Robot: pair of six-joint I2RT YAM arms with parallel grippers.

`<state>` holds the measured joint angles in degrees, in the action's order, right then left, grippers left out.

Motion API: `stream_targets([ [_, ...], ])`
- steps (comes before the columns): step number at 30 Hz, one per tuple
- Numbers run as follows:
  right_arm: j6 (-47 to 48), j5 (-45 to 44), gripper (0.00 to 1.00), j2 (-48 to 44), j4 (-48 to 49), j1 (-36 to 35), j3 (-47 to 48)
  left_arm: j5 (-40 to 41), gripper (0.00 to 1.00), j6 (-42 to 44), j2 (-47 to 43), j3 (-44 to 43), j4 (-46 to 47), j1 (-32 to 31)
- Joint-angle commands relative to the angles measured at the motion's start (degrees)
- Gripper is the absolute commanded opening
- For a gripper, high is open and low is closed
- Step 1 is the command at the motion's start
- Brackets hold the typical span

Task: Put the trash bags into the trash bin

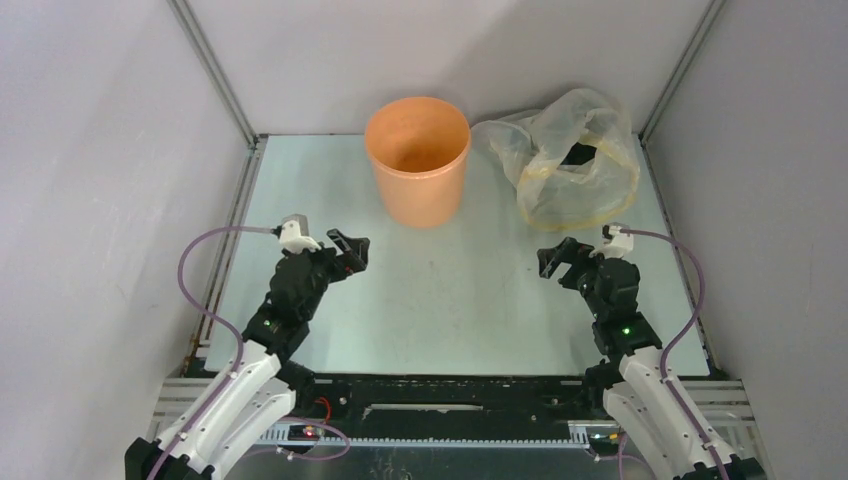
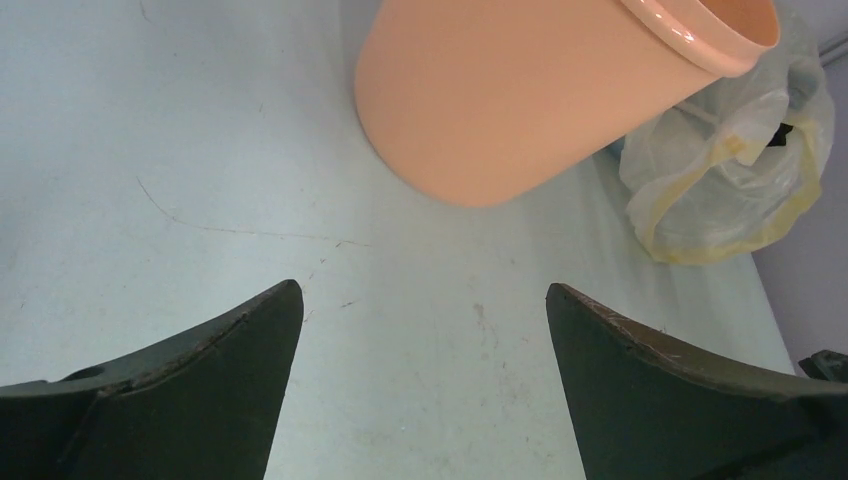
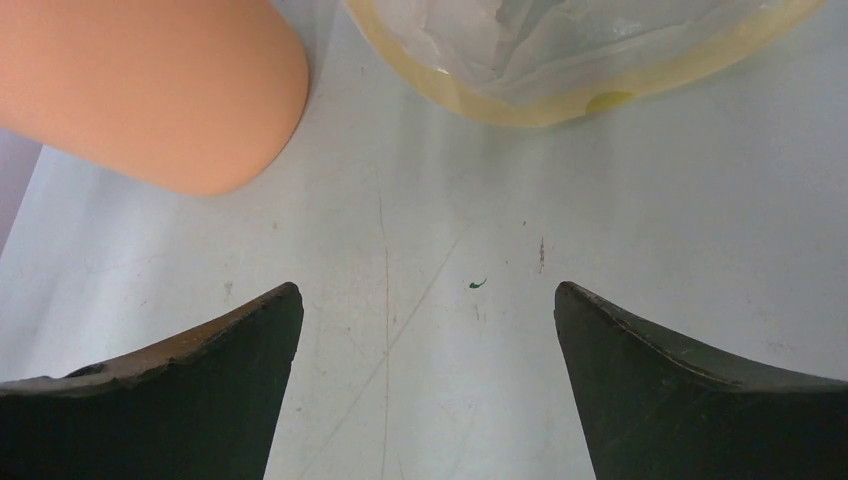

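The orange trash bin stands upright at the back middle of the table, and its inside looks empty. It also shows in the left wrist view and in the right wrist view. A small patch of the black trash bag shows inside the translucent yellowish bag, also in the left wrist view; the rest is hidden. My left gripper is open and empty, near and left of the bin. My right gripper is open and empty, in front of the yellowish bag.
The translucent yellowish plastic bag lies crumpled at the back right, just right of the bin. Grey walls with metal rails enclose the table on three sides.
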<state>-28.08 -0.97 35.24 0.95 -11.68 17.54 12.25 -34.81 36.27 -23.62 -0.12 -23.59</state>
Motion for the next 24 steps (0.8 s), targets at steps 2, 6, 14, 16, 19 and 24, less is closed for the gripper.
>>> stream_targets([
  [2,-1.01,-1.66,1.0,1.19,2.13,-0.18,0.61,-1.15,1.0,3.54,-1.72,0.65,2.5,0.09],
  [6,-2.39,-1.21,1.0,3.11,3.92,-0.19,0.52,-1.85,1.0,6.17,-2.18,3.04,4.77,0.04],
  [14,-11.57,-3.66,0.92,6.73,9.43,1.12,1.05,-3.28,0.98,9.34,-2.59,8.4,10.75,0.04],
  [16,-12.18,-2.73,0.9,7.09,11.62,1.82,1.91,-3.25,0.94,8.55,-2.29,8.78,10.96,0.03],
  [19,-12.45,-2.82,0.93,11.34,14.0,2.18,5.2,-5.43,0.9,8.78,-1.63,8.7,11.43,0.04],
  [24,-14.45,-6.03,0.93,22.61,12.65,1.39,14.83,-9.09,0.92,9.63,-1.91,9.23,12.99,0.04],
])
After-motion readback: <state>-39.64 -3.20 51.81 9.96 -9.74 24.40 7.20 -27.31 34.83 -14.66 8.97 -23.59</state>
